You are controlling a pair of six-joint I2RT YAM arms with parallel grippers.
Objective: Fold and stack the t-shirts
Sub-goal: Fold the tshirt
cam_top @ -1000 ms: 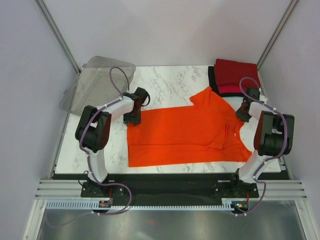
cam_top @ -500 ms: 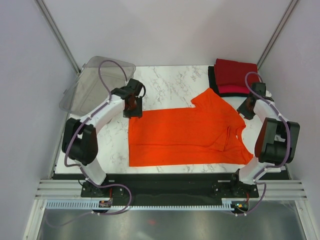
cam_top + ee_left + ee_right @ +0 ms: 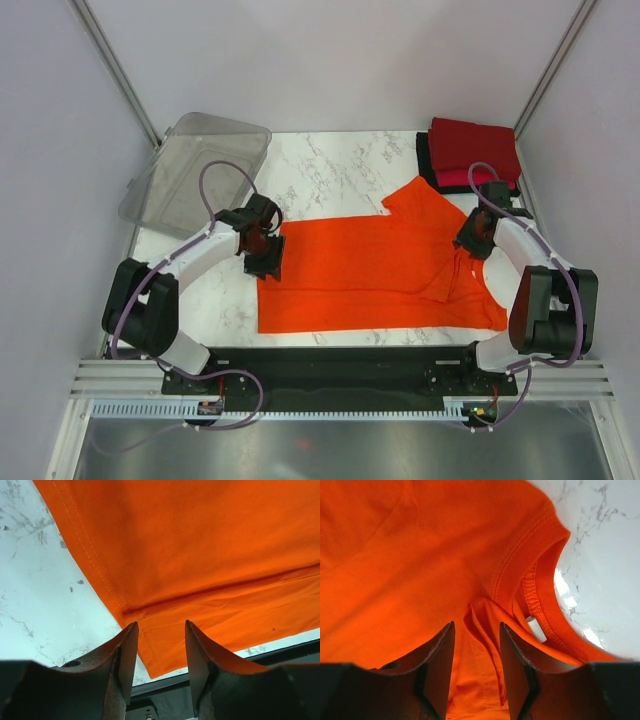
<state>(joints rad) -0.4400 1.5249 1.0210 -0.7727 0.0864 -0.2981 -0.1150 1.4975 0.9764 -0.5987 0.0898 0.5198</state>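
Marbled white worktop fills the booth between pale walls. Left hand hangs with jaws parted, gripping nothing, above the left hem of the orange t-shirt. Right hand is likewise parted and empty, over a pucker of cloth beside the collar. That shirt lies spread along the near edge. A dark red t-shirt tops the folded pile in the far right corner. A clear bin sits at the far left corner.

The spread t-shirt is lying mid of the table, collar twd the rt. The folded t-shirts are sitting stacked far rt behind it, the bin far left. The left gripper is hanging over its left edge, the right gripper over the collar.
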